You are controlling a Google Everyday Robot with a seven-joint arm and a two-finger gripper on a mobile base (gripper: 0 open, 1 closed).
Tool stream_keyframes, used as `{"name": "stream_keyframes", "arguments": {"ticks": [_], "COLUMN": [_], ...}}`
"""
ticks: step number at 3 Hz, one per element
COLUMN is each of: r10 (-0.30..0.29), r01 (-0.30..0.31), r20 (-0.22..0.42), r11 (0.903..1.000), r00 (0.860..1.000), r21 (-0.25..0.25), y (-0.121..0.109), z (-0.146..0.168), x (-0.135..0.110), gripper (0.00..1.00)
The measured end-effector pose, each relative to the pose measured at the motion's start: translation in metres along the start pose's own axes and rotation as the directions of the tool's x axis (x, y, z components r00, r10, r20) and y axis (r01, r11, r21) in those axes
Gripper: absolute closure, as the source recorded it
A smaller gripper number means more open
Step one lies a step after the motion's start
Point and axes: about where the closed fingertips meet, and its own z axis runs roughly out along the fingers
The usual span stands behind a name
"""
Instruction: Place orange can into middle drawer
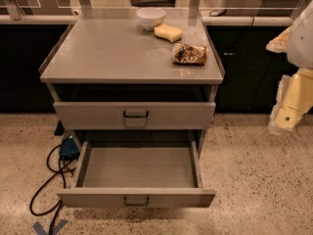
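The orange can [190, 54] lies on its side on the grey cabinet top [112, 53], near the right front corner. It is mottled brown-orange and dark. The middle drawer [139, 169] is pulled out wide and nothing lies in it; its small dark loop handle [136, 200] faces me. The upper drawer [134, 114] above it is shut. My gripper [285, 117] hangs on the cream-coloured arm at the right edge of the view, to the right of the cabinet, higher than its top and well apart from the can.
A white bowl [150, 17] and a yellow sponge [168, 32] sit at the back of the cabinet top. Black cables [51, 175] and a blue box [69, 147] lie on the speckled floor left of the open drawer. Dark counters stand behind.
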Motion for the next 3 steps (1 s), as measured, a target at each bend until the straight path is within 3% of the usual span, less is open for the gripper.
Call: {"name": "stream_keyframes", "arguments": {"ticks": [2, 3], "r10": [-0.012, -0.078], "r01": [0.012, 0.076], "r20": [0.006, 0.062], "r11": [0.9999, 0.9966], "r00": [1.0, 0.995], "r21": [0.009, 0.033], "y": [-0.004, -0.03], "z": [-0.001, -0.002], "x": [-0.003, -0.011], "gripper": [0.0, 0.0]}}
